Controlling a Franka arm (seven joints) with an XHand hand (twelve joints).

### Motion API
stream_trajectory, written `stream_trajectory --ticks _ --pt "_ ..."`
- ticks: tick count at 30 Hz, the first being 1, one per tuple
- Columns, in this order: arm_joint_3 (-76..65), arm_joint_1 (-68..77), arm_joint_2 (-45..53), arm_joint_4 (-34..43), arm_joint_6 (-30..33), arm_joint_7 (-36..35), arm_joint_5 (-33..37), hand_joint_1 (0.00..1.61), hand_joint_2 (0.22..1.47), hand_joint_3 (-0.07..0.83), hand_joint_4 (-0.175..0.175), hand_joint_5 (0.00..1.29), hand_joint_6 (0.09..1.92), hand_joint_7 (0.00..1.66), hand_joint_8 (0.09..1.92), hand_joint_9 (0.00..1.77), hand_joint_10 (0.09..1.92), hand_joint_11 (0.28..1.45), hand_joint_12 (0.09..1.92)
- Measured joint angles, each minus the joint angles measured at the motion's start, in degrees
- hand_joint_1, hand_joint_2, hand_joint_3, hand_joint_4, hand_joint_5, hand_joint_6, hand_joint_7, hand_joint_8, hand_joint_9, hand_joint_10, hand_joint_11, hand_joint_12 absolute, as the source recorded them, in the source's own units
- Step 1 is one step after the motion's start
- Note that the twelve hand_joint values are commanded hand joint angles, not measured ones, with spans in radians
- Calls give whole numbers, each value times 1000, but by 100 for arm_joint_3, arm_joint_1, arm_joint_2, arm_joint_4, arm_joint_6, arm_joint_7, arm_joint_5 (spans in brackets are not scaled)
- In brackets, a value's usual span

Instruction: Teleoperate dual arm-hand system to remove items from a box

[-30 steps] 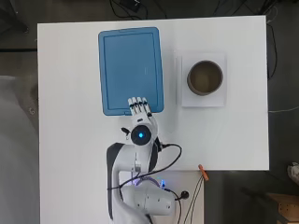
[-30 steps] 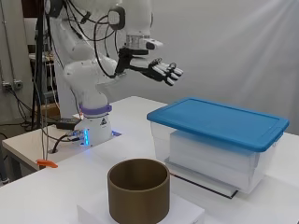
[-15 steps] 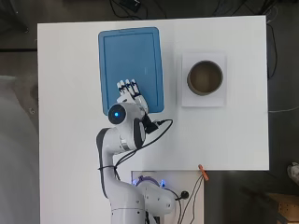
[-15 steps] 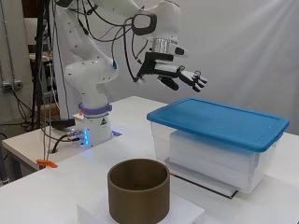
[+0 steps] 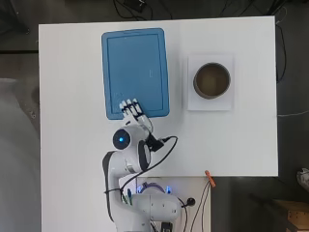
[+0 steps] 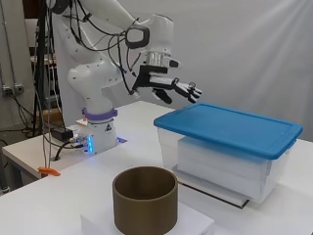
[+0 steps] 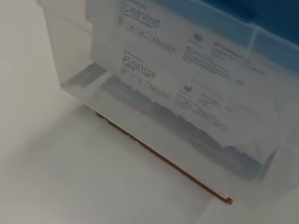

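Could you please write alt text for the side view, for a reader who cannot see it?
A white robot arm holds its open hand in the air just above the left end of a blue lid, which closes a clear plastic box on a white table. A brown cylindrical pot stands in front on a white block.

The box [image 5: 136, 72] is sitting on the table [image 5: 72, 145] in the upper left-centre of the overhead view, with its lid [image 6: 230, 128] lying on top of it. To its right, well apart, a cylindrical container [image 5: 212, 80] is standing on a flat pad [image 5: 193, 104]. The robot hand [image 5: 133, 112] is hovering over the lid's lower edge in the overhead view, above the box's left end in the side view.
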Motion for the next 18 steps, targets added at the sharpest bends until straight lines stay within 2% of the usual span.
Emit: stream_trajectory --ticks 6,9,10,11,12,13,14,15,16,17,18 --pt "226 -11 598 209 372 196 -365 363 768 0 -25 0 87 0 87 119 87 370 87" --pt "251 -104 1156 489 411 827 -948 385 775 3 -29 0 87 0 87 117 87 370 87" --pt "229 -130 1328 547 433 1026 -1125 540 902 12 4 252 87 309 87 419 87 481 87" --pt "189 -159 1562 612 477 1260 -1392 715 1025 15 71 497 499 535 660 658 675 583 468" --pt "132 -168 1748 649 557 1405 -1651 896 1129 23 30 620 844 624 1124 705 1198 578 773" --pt "25 -143 1838 671 597 1359 -1829 861 1231 27 76 603 1216 607 1493 665 1513 574 795" --pt "-76 -131 1845 685 595 1188 -1828 759 1326 24 119 532 1518 577 1713 637 1710 579 831" --pt "-162 -116 1830 705 568 952 -1702 672 1395 18 147 469 1711 561 1830 631 1818 574 912" --pt "-228 -92 1788 725 523 590 -1397 618 1435 14 162 431 1816 554 1889 627 1872 560 966" --pt "-258 -72 1745 739 498 338 -1122 740 1437 5 115 426 1850 556 1815 627 1816 558 934" --pt "-274 -43 1681 775 450 111 -811 729 1431 0 129 437 1819 560 1581 641 1628 566 864"
